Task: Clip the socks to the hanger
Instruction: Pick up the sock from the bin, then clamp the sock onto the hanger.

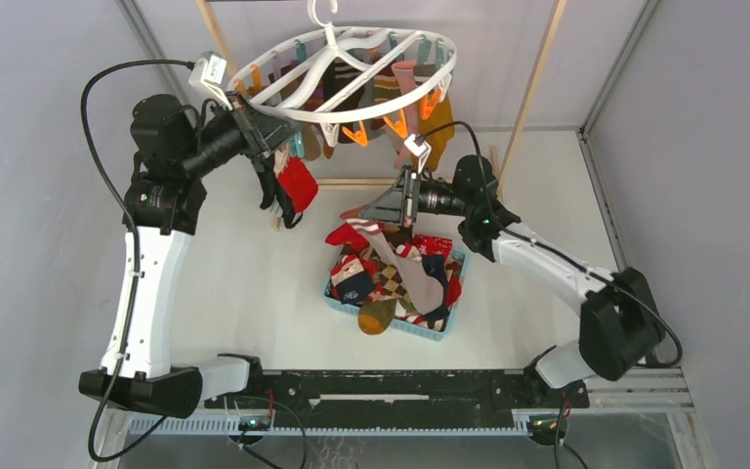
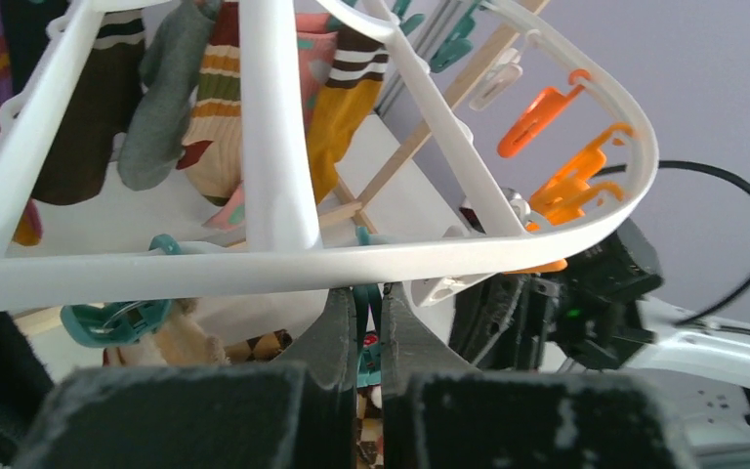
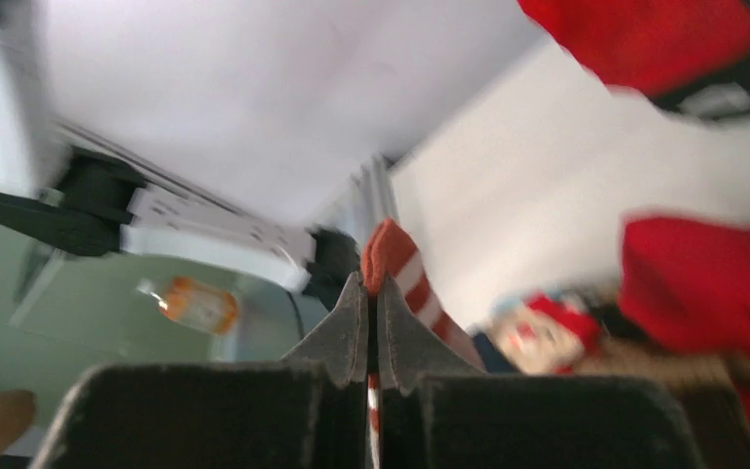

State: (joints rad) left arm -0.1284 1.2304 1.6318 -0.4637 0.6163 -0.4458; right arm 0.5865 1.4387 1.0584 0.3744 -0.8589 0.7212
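With the jaws of the right gripper (image 1: 359,212) pressed fully together, pinching a red-and-white striped sock (image 1: 402,262) by one end, below the front rim of the hanger (image 1: 305,115). Letting the rest of that sock trail down and away from the hanger, into the blue basket (image 1: 430,333) holding the other socks (image 1: 371,293), well below the hanger on the tabletop (image 1: 244,293).

With the jaws of the left gripper (image 2: 368,298) almost closed as well, sitting just under the near rim of the hanger and squeezing, apparently, a teal clip (image 2: 367,342); not possible to tell from the wrist view how firmly. Hanging from the far side of the hanger, several socks; hanging just under its left edge, beside the left gripper, a red sock (image 1: 299,183).

Judging the coming move as turning on one relation: lying to the left of the right jaws and somewhat higher, this clip under the front-left rim of the hanger. Running downward from the hanger, the long axis of the held sock, so offering only the pinched end to the clip. Being much nearer to the clip with the left arm, probably keeping it open there, and probably needing to carry the sock end leftward and up with the right arm. Risking a miss if arriving with the end folded or too low under the hanger.
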